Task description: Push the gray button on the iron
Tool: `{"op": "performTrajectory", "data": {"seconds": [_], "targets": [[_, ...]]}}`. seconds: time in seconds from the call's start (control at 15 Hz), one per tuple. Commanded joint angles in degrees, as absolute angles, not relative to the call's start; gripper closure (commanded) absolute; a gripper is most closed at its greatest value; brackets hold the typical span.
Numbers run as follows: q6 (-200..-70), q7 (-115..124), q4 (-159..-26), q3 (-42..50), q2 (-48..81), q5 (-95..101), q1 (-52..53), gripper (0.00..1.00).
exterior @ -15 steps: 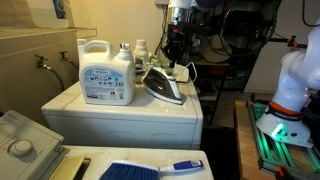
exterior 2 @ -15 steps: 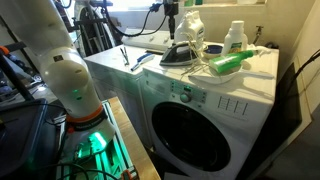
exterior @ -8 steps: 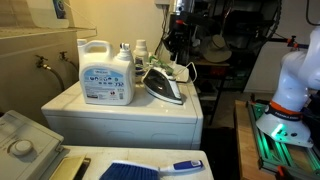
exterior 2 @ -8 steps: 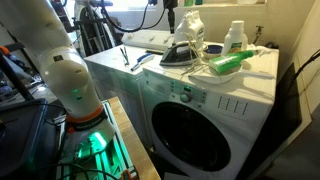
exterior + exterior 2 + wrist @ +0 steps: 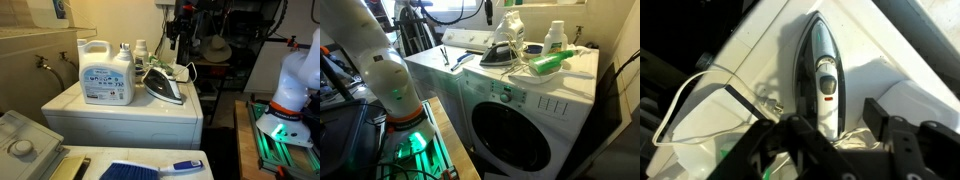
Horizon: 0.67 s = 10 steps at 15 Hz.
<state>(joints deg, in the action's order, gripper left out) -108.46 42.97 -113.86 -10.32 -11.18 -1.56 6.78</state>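
White plastic detergent jug with blue label (image 5: 105,72) at left on white washer top (image 5: 70,108). Dark wedge-shaped clothes iron with silvery lower edge (image 5: 163,84) just beside jug, sole down, toward washer's right edge. Above iron and apart from it, black two-finger gripper (image 5: 830,120), jaws partly spread, holding nothing.

Risks:
- spread fingers straddling handle, missing small gray button (image 5: 826,70)
- off-centre press sliding iron
- thin white cord loop (image 5: 690,100) snagging

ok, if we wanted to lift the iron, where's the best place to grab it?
The handle, from straight above. The iron lies flat on its soleplate on the washer, so the handle runs lengthwise along the top. Close across its narrow width near the middle.
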Motion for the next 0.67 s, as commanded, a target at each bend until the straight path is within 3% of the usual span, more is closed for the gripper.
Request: {"op": "performTrajectory", "data": {"seconds": [0.0,0.13,0.6], "targets": [[-102.9,30.1,-112.5,-8.7,-13.7,-6.4,7.2,0.07],[-99.8,22.8,-111.6,-8.2,-14.8,-7.9,7.0,0.00],[-85.1,1.8,-107.2,-6.9,-15.3,-7.6,7.1,0.00]]}}
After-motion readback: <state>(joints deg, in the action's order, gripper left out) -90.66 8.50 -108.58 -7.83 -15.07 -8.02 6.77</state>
